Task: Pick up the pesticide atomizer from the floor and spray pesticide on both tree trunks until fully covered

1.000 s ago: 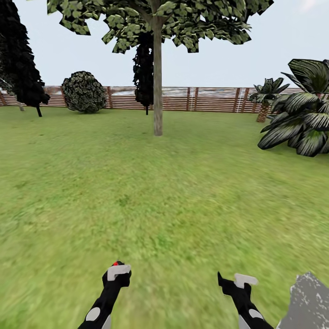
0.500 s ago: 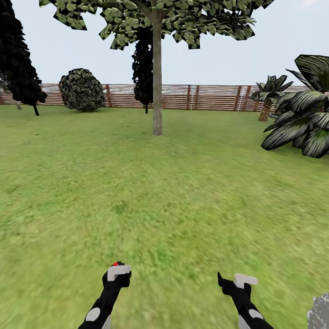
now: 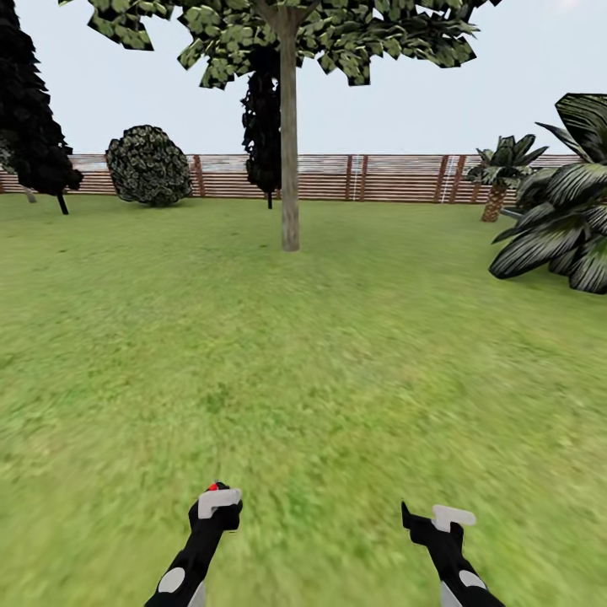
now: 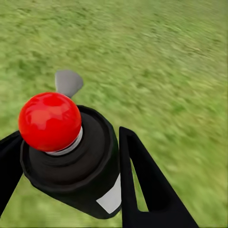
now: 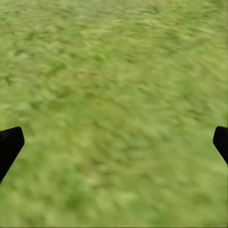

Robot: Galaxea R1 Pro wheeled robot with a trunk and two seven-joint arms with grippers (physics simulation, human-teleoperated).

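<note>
Green lawn fills most of your head view, running out to the brown slatted fence at the far edge. At 12 o'clock, well ahead of you, stands one tree, its straight grey-brown trunk bare from the grass up to the crown. A round bush sits near the fence at 11 o'clock, and broad-leaved plants at 2 o'clock.

Your left hand is closed around the pesticide atomizer, black body between the two fingers with its red cap toward the wrist camera; in the head view it sits at 7 o'clock. Your right hand is spread wide and holds nothing, with only grass between its fingertips.

You appear to be past the pickup and in the approach to the first trunk. No white specks can be made out on the bark from here. The next move calls for driving closer until the trunk is near, then raising the left arm and aiming the nozzle squarely at the bark.
</note>
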